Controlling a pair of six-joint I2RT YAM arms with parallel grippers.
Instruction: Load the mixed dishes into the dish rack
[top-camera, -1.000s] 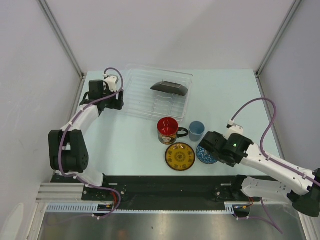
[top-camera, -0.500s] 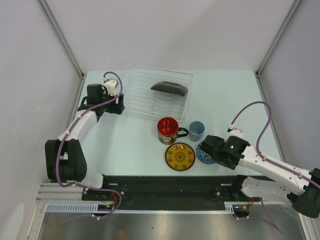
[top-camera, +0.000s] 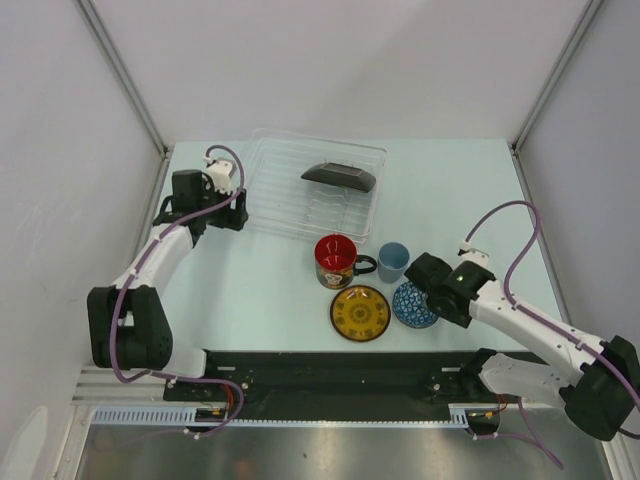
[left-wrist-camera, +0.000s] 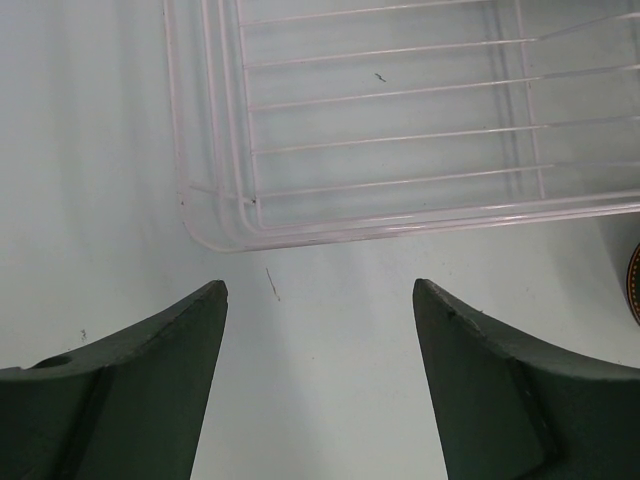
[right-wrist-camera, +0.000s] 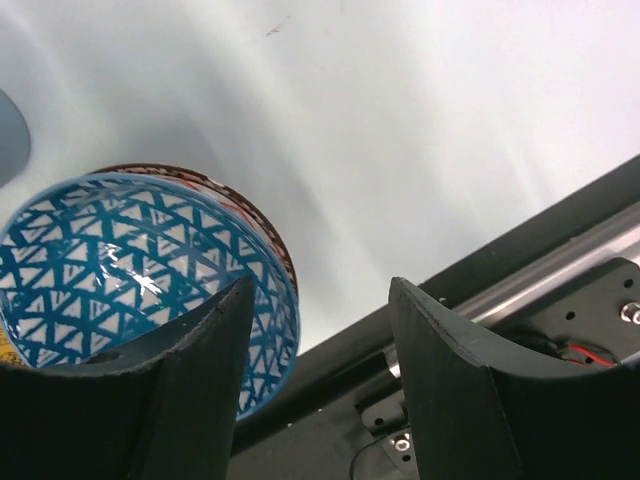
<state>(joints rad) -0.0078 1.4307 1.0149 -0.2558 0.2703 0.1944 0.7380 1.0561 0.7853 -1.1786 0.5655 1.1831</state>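
Note:
The clear dish rack (top-camera: 290, 200) stands at the back left of centre, with the black square plate (top-camera: 340, 177) leaning inside it. In front of it stand the red mug (top-camera: 336, 258), the light-blue cup (top-camera: 393, 261), the yellow saucer (top-camera: 360, 313) and the blue-white bowl (top-camera: 410, 306). My right gripper (top-camera: 424, 287) is open at the bowl's right edge. In the right wrist view the bowl (right-wrist-camera: 120, 250) has its rim between the jaws, one finger (right-wrist-camera: 190, 390) over its inside, the gripper (right-wrist-camera: 320, 286) not touching on the outer side. My left gripper (left-wrist-camera: 320, 288) is open and empty just outside the rack's corner (left-wrist-camera: 215, 235).
Grey side walls and slanted frame posts (top-camera: 120, 70) close in the table. A black rail (top-camera: 330, 370) runs along the near edge, right beside the bowl. The red mug's black handle (top-camera: 366, 264) points at the cup.
My right gripper has lowered at the bowl's right side, and its jaws have narrowed around the rim. My left gripper has barely moved, staying by the rack's corner.

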